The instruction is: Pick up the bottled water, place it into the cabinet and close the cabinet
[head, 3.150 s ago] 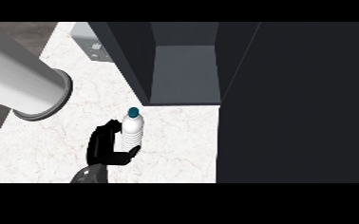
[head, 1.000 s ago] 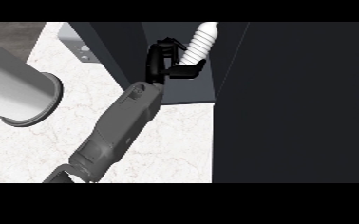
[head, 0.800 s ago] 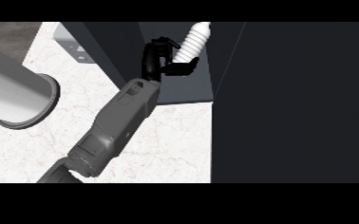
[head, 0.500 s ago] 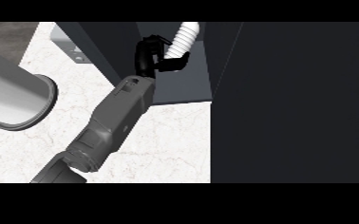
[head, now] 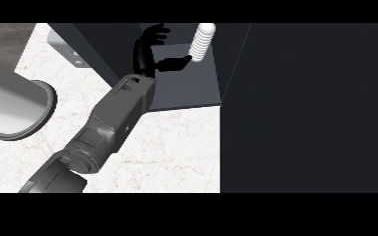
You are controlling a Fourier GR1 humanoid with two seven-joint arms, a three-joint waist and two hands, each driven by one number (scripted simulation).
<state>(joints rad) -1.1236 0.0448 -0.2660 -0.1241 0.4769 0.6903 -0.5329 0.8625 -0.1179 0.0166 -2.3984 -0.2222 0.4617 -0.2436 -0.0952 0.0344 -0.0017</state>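
The bottled water (head: 203,42), white and ribbed with a rounded top, stands upright inside the open dark cabinet (head: 184,87), near its right wall. My left hand (head: 151,55) reaches into the cabinet just left of the bottle. Its fingers (head: 156,32) are spread and point up and to the right, and only the thumb (head: 177,62) stretches toward the bottle's lower part. The hand is open and holds nothing. My grey left forearm (head: 111,120) runs in from the lower left. My right hand does not show.
The cabinet's dark door (head: 310,105) fills the right side of the view. A light-grey cylinder stands at the left edge on the white marble counter (head: 177,150). A small grey fitting (head: 72,52) sits by the cabinet's left wall.
My left hand carried the bottle up from the counter and deeper into the cabinet. The fingers have now opened off it and the bottle stands by itself.
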